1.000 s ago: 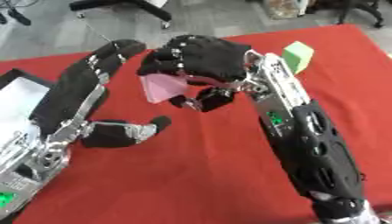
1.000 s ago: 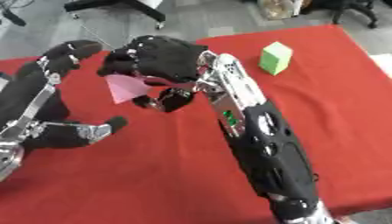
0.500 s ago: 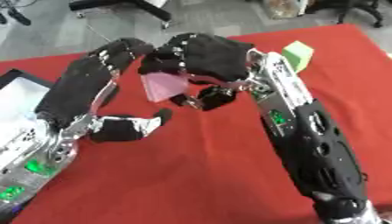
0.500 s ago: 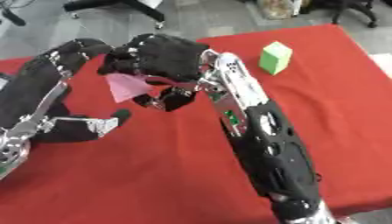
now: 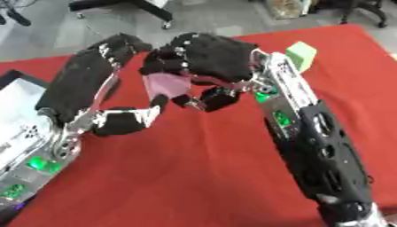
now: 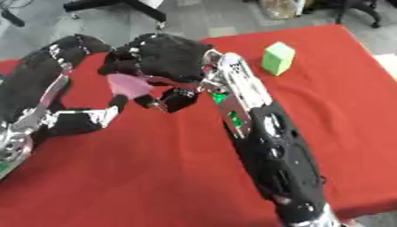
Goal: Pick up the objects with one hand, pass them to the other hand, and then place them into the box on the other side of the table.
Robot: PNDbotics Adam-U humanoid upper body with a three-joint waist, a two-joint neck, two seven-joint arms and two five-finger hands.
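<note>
handoff midway | right hand [image 5: 209, 57] curled round pink block [image 5: 167, 84] above the desk's middle | left hand [image 5: 105, 95] open beside it | green block [image 6: 278, 58] waiting near far edge | white box [image 5: 19, 106] at left edge, nothing placed yet

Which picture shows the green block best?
The right eye view: the green block stands whole on the red cloth, apart from the right hand. In the left eye view it sits right behind the right arm, partly hidden.

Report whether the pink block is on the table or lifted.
Lifted: the right hand holds the pink block above the red cloth, fingers curled round it.
</note>
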